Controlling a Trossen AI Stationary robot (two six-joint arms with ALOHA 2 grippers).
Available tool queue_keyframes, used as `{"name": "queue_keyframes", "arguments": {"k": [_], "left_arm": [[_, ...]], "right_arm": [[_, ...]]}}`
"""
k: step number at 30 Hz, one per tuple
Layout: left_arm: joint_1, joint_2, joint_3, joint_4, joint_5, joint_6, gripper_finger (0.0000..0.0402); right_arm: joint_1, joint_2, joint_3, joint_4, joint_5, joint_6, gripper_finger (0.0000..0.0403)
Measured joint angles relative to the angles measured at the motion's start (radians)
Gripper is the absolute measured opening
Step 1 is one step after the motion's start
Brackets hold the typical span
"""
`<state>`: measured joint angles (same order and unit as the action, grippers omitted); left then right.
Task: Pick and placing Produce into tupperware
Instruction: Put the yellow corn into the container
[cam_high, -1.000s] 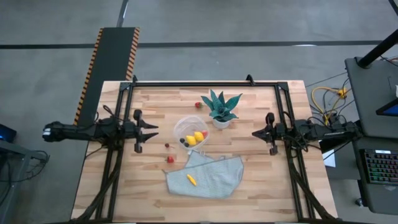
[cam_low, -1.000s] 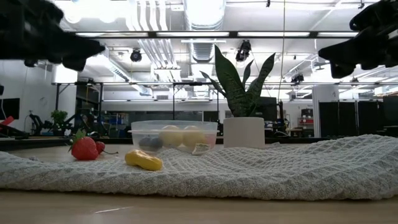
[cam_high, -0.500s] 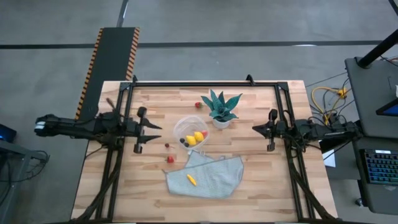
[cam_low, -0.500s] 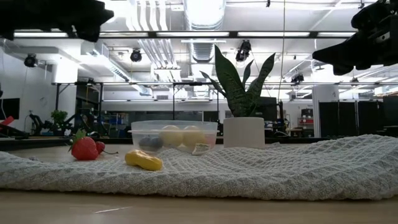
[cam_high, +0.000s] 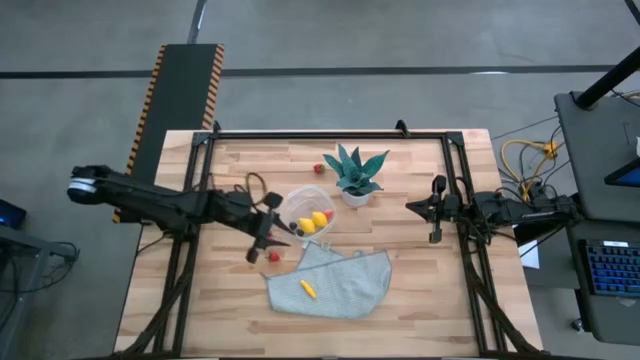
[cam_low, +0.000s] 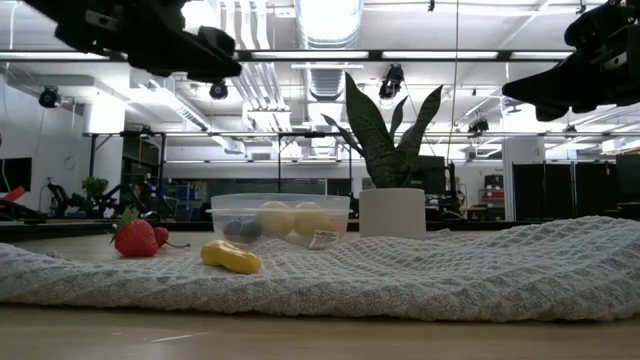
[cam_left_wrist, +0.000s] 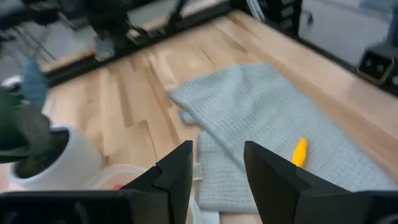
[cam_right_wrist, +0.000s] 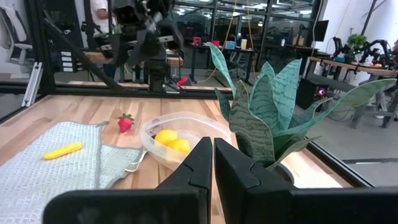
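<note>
High view shows you the clear tub (cam_high: 308, 212) near the middle of the table (cam_high: 420, 290), with two yellow fruits, a red bit and two dark balls already inside it. You still have fruit left outside. One strawberry (cam_high: 274, 256) sits on the bare wood at about 7 o'clock from the tub. One more strawberry (cam_high: 319, 169) lies at about 12 o'clock from the tub, just beside the plant (cam_high: 355, 172). A thin yellow fruit (cam_high: 308, 289) lies on the grey cloth (cam_high: 335, 280), at 6 o'clock from the tub. Its long side points from about 11 o'clock to 5 o'clock.

Your left gripper (cam_high: 272, 232) is the near one. It hangs in the air just beside the tub, at the tub's 8 o'clock. The strawberry on the wood lies just past its tips, at about 6 o'clock from them. The fingers (cam_left_wrist: 177, 174) stand a little apart and hold nothing.

Your right gripper (cam_high: 422, 214) waits well apart, at 3 o'clock from the tub, with its fingers pressed together and nothing in them. I think you should take that near strawberry with the left arm.
</note>
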<state>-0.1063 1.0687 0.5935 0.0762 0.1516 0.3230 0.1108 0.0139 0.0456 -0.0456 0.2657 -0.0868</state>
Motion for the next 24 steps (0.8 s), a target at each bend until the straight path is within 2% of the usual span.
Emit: {"name": "queue_keyframes", "arguments": {"k": [4,11,14,24], "left_arm": [[-0.020,0.065,0.101,-0.098,-0.001,0.032,0.0133],[-0.103,0.214,0.231,-0.272,-0.008,0.135,0.0169],[-0.130,0.279,0.288,-0.364,-0.034,0.140,0.0171],[-0.196,0.448,0.461,-0.511,-0.038,0.129,0.0171]], "right_arm": [[0.000,0.000,0.000,-0.001,0.000,-0.001,0.0009],[0.000,0.000,0.000,-0.001,0.000,-0.001,0.0009],[0.000,0.000,0.000,-0.001,0.000,0.000,0.0009],[0.000,0.000,0.000,-0.002,0.000,0.000,0.0009]]}}
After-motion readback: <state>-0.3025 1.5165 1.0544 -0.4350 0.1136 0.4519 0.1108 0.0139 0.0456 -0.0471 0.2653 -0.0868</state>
